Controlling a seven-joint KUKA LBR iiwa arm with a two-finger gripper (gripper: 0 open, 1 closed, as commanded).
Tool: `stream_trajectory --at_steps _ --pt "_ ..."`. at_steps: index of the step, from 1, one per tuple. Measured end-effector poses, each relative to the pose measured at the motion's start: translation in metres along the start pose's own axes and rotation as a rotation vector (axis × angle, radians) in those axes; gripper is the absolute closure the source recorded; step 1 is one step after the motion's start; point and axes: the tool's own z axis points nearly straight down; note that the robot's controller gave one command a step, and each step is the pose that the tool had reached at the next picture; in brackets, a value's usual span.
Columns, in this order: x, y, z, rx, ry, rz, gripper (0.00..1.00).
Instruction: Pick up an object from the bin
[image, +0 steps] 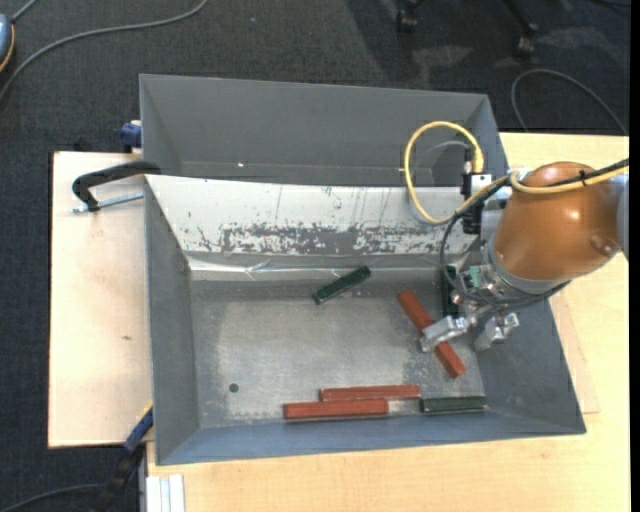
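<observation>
My gripper (467, 334) hangs low over the right part of the bin floor, its fingers spread open. One silver fingertip (438, 337) sits on or just above a red-brown bar (412, 305) that lies slanted from upper left to lower right. The bar's lower end (453, 362) shows below the fingertip. The other fingertip (498, 329) is to the right of the bar, apart from it. Nothing is gripped between the fingers. A short dark green bar (452, 404) lies near the front wall, just below the gripper.
Two long red-brown bars (370, 393) (335, 409) lie side by side along the front wall. Another dark green bar (342, 284) rests tilted near the back wall. The arm's orange cover and a yellow cable loop hang over the bin's right rear corner.
</observation>
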Motion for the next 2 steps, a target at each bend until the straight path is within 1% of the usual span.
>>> stream_trajectory --at_steps 1,2 --pt "0.000 0.000 -0.004 0.002 0.003 -0.002 1.00" --pt "0.000 0.021 -0.135 0.012 0.007 -0.047 1.00"
